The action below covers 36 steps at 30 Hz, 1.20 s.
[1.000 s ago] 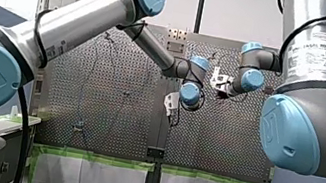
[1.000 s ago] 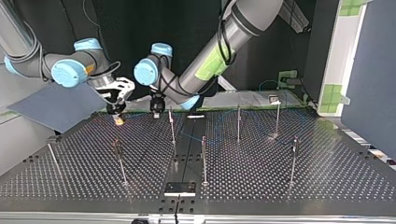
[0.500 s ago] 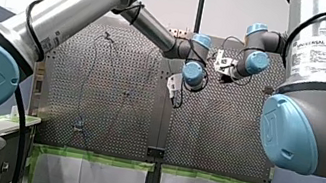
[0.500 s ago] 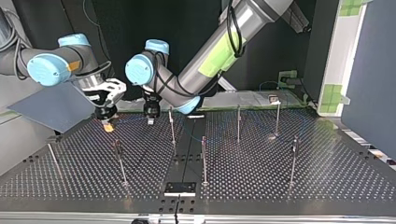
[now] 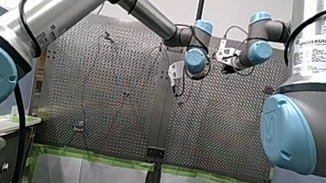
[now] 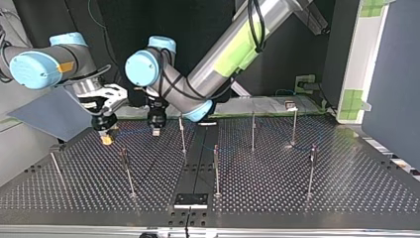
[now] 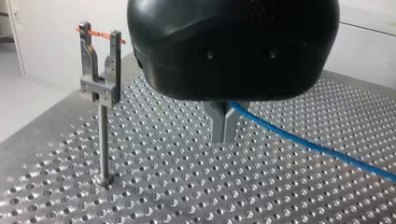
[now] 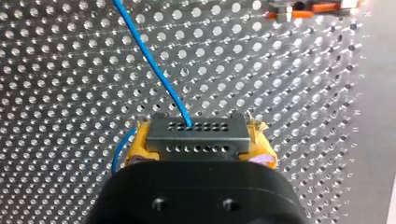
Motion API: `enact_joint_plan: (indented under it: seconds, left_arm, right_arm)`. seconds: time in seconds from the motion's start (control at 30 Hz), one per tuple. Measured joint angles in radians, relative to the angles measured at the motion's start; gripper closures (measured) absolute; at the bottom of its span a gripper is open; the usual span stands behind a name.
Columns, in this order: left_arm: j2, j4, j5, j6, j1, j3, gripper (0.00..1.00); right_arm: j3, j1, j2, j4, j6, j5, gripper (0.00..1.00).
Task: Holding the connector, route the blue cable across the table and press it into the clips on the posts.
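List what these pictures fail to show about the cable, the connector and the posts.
Left wrist view: the cable leaves the view, so its far end is cut off.
Right wrist view: the rear of the connector is hidden by the black body of my right gripper.
Top view: the cable is too thin to follow between the posts; which posts hold it cannot be told.

Grey perforated connector [image 8: 196, 133] sits in my right hand [image 8: 198, 142], blue cable [image 8: 152, 60] trailing out.
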Motion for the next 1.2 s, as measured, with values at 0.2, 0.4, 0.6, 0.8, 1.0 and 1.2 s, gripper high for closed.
enact_joint_plan:
  seconds: [0.2,0.4,0.6,0.8,1.0,1.2]
  left_arm:
    - [0.021,-0.001,-0.001,0.002,-0.010,0.000,0.99]
    - [0.041,0.002,-0.001,0.001,-0.011,0.001,0.99]
    - [0.048,0.004,-0.001,0.001,-0.004,0.016,0.99]
    - [0.048,0.020,0.006,0.005,0.008,0.042,0.99]
    - [0.048,0.038,0.030,0.005,0.023,0.057,0.99]
    - [0.045,0.055,0.076,-0.002,0.045,0.059,0.99]
  right_arm:
    - [-0.008,-0.002,-0.003,0.007,0.000,-0.003,1.00]
    - [-0.035,-0.002,-0.004,0.027,0.000,-0.009,1.00]
    - [-0.068,-0.002,-0.004,0.044,0.000,-0.019,1.00]
    - [-0.109,-0.003,-0.003,0.060,0.000,-0.027,1.00]
    - [-0.146,-0.004,-0.002,0.077,0.002,-0.039,1.00]
    - [-0.156,-0.008,-0.001,0.081,0.002,-0.041,1.00]
